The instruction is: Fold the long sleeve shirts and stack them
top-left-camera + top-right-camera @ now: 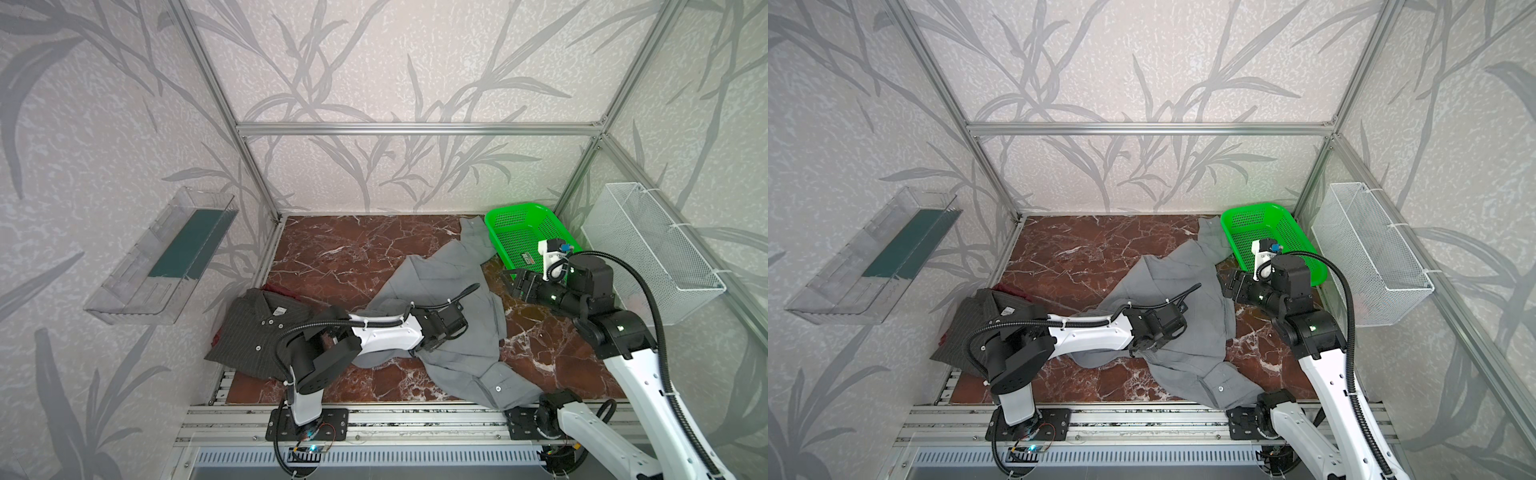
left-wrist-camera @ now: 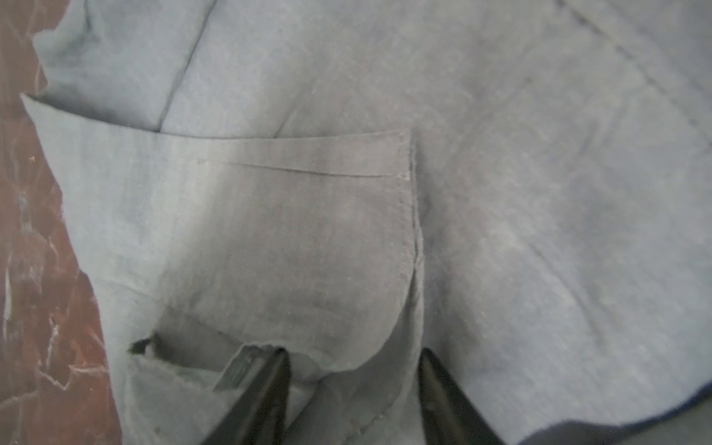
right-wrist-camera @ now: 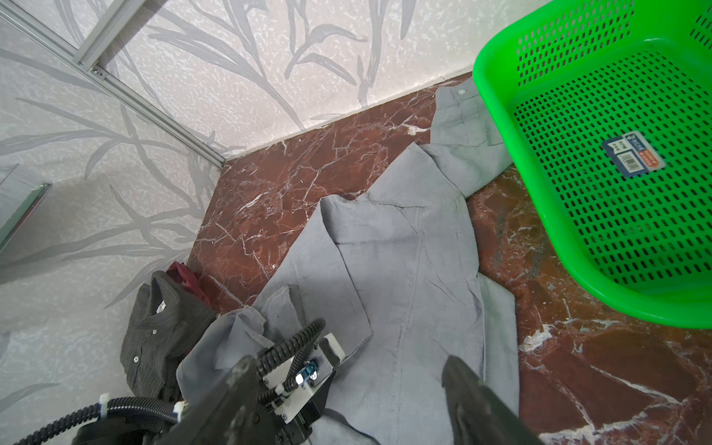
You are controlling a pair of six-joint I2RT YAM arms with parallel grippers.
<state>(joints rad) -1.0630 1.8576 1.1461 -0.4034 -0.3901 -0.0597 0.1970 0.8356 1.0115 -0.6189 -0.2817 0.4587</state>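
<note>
The grey shirt (image 1: 449, 282) (image 1: 1167, 278) lies spread and rumpled across the middle of the marble table (image 1: 332, 249). One sleeve reaches the green basket and a buttoned cuff (image 1: 497, 388) lies at the front edge. My left gripper (image 1: 432, 345) (image 2: 354, 354) presses down on its near part, jaws apart, with a raised fold of grey hem (image 2: 346, 300) between the fingertips. My right gripper (image 1: 513, 282) (image 3: 348, 362) hovers open above the shirt's right edge (image 3: 404, 250), holding nothing. The pinstriped shirt (image 1: 249, 328) (image 3: 162, 327) lies folded at the left front.
A dark red cloth (image 1: 282, 289) peeks out from under the pinstriped shirt. The green basket (image 1: 498, 220) (image 3: 501, 115) sits at the back right. A white wire basket (image 1: 656, 249) hangs on the right wall and a clear tray (image 1: 158, 257) on the left wall.
</note>
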